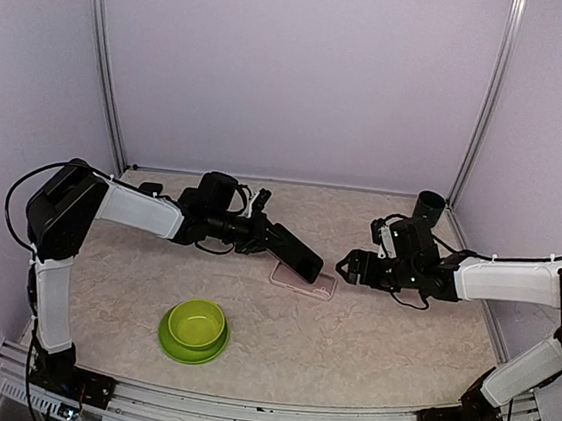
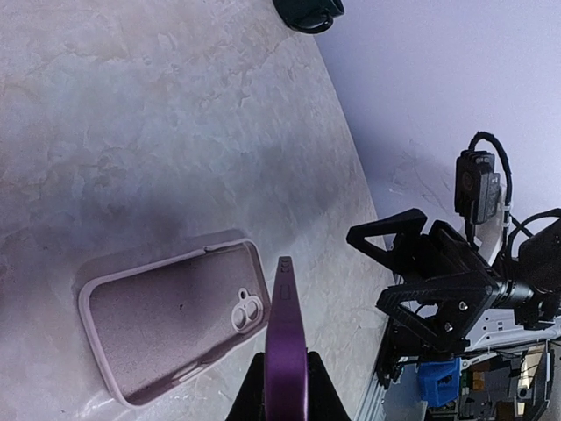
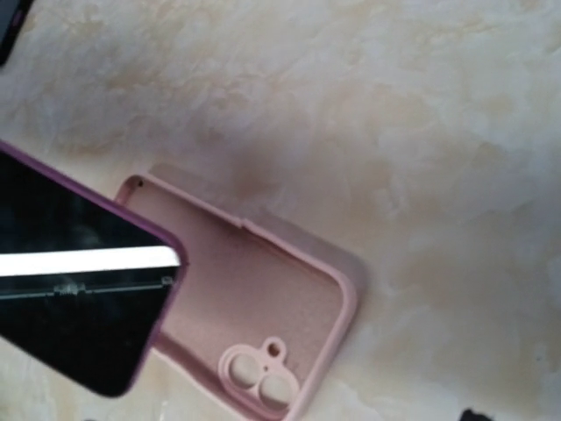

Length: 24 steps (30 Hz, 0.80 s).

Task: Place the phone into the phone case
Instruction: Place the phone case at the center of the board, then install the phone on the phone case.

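Note:
My left gripper is shut on a purple phone with a dark screen, holding it tilted over the pink phone case. The case lies open side up on the table. In the left wrist view the phone shows edge-on between my fingers, beside the camera cut-out of the case. My right gripper stands open just right of the case, empty. In the right wrist view the phone overlaps the case; that gripper's own fingers are out of frame there.
A green bowl sits near the front, left of centre. A black cup stands at the back right corner. Lilac walls close in the table on three sides.

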Tool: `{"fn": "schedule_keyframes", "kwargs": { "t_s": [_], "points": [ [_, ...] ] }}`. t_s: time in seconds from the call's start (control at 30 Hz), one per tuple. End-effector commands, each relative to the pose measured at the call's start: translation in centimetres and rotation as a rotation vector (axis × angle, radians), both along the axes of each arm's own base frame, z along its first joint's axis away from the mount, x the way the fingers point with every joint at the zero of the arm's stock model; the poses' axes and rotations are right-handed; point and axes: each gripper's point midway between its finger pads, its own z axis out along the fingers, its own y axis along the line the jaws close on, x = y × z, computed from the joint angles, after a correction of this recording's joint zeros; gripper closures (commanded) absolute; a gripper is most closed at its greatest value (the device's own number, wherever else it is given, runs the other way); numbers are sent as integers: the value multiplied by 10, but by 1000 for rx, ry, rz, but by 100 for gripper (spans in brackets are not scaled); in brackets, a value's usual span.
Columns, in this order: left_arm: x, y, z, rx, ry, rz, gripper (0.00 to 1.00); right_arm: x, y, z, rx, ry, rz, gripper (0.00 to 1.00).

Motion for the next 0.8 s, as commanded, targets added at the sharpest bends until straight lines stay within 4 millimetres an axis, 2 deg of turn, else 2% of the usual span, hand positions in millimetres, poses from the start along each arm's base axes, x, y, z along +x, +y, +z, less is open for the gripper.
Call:
{"fn": "schedule_keyframes", "kwargs": {
  "t_s": [0.0,0.3,0.57,0.77],
  "points": [
    [5,-13,12,-42,-17,-24,100,2,5,1,65,-5,0,13],
    [6,-25,1,-33,4,-35,100,1,7,-7,69,15,1,13],
    [4,-31,-14,-18,33,-32,100,0,14,-16,92,39,17,13],
    [8,-33,-18,-21,37,-26,100,-1,17,-20,104,47,33,13]
  ]
}}
